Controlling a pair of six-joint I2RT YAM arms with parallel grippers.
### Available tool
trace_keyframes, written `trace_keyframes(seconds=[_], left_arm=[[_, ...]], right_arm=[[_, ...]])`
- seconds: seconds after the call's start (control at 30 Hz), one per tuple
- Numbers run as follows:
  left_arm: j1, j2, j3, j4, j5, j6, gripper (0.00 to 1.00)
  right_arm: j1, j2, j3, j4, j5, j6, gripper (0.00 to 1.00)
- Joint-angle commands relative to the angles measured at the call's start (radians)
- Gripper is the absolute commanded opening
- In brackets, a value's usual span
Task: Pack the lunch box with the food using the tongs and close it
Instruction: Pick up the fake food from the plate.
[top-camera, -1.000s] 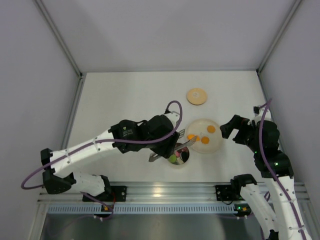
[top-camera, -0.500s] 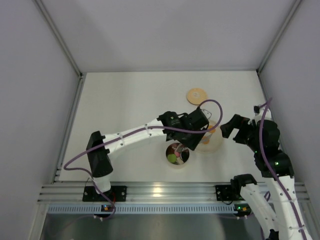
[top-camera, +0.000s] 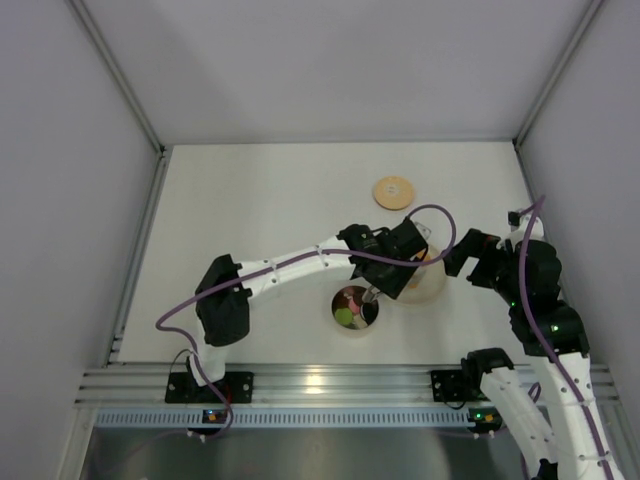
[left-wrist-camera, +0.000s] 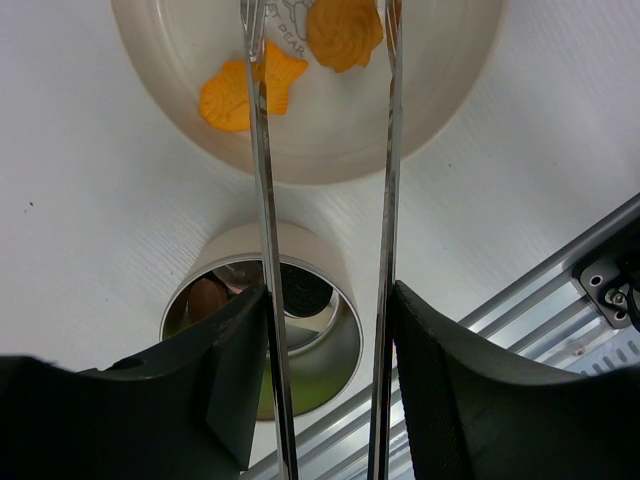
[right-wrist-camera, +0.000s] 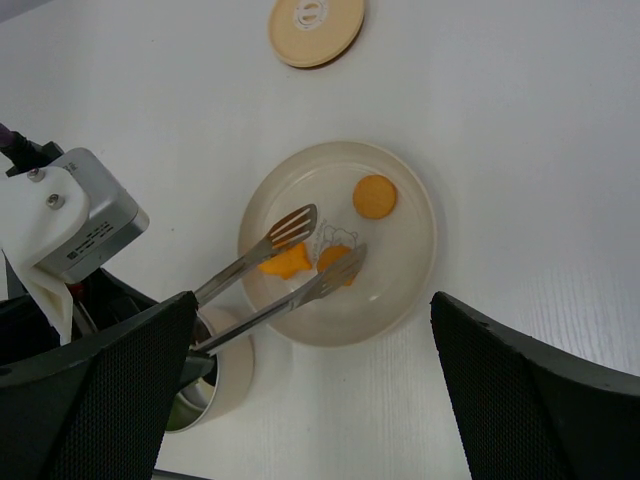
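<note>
While three orange pieces of the food remain on the plate (right-wrist-camera: 402, 275), the job looks roughly half done: the lunch box (left-wrist-camera: 320, 245) already holds a green ball, a black round piece (left-wrist-camera: 300, 285) and a brown bit, and it stands on the desk just beside the plate's near-left edge. Its wooden lid (right-wrist-camera: 316, 20) lies well apart on the far side of the plate, so the closing has not begun. The left pincer (left-wrist-camera: 327, 300) is clamped on the tongs (right-wrist-camera: 296, 224), its fingers pressing the outer faces of the two thin arms, which stay spread. The tong heads reach over the plate, with the fish-shaped piece (right-wrist-camera: 285, 262) and the swirled piece (right-wrist-camera: 335, 258) at or between them and nothing pinched yet; whether the heads touch the plate cannot be told. A flat round piece (right-wrist-camera: 375, 196) sits alone farther back. The right pincer (right-wrist-camera: 312, 330) hangs with its fingers wide apart, holding nothing, near the plate's right side. Compared with a second earlier, the left arm has stretched out to the right, carrying the tongs from above the lunch box to the plate, while the right arm, the lid, the plate and the box have not shifted.
</note>
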Motion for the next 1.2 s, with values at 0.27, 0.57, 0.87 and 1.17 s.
trace_keyframes(seconds=[0.27,0.57,0.87,1.17], left_arm=[[0.001,0.004,0.012,0.053,0.042,0.013,0.53],[0.001,-0.001,0.001,0.037,0.052,0.008,0.47],[0.001,-0.033,0.002,0.048,0.056,0.019,0.39],[-0.001,-0.093,0.044,0.039,0.032,0.036,0.40]], right_arm=[[-0.011,-0.010,0.030,-0.023,0.018,-0.009,0.99],[-0.011,-0.010,0.029,-0.020,0.016,-0.006,0.99],[-0.013,-0.008,0.035,-0.021,0.015,-0.004,0.99],[-0.013,-0.005,0.036,-0.021,0.016,-0.001,0.99]])
